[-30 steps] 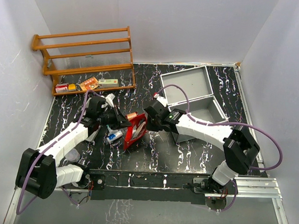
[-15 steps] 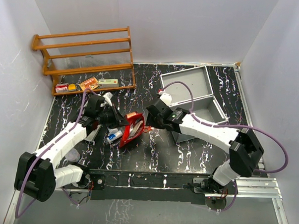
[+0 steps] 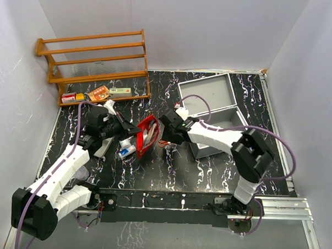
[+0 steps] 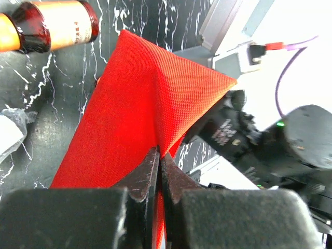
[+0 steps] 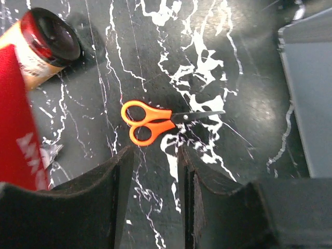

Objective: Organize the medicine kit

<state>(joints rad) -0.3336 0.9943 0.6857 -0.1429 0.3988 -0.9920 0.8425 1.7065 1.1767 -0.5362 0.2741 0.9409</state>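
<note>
The medicine kit [image 3: 207, 94], a grey metal case, lies open at the back right, and its edge shows in the right wrist view [image 5: 311, 104]. My left gripper [image 4: 160, 155] is shut on a fold of a red fabric pouch [image 4: 140, 98], which it holds tilted at mid table [image 3: 146, 136]. My right gripper [image 5: 155, 155] is open just above the table, its fingers apart and empty. Small orange-handled scissors [image 5: 155, 122] lie flat just beyond its fingertips. From above, the right gripper [image 3: 166, 136] sits right of the pouch, apart from it.
A brown bottle [image 5: 44, 46] with an orange label lies beside the pouch. Tubes and packets [image 3: 126, 150] lie left of the pouch. A wooden rack [image 3: 94, 63] with small boxes on its bottom shelf stands at the back left. White walls close in the table.
The right gripper has opened and drawn off the red pouch. The left gripper has carried the pouch a little to the left and back.
</note>
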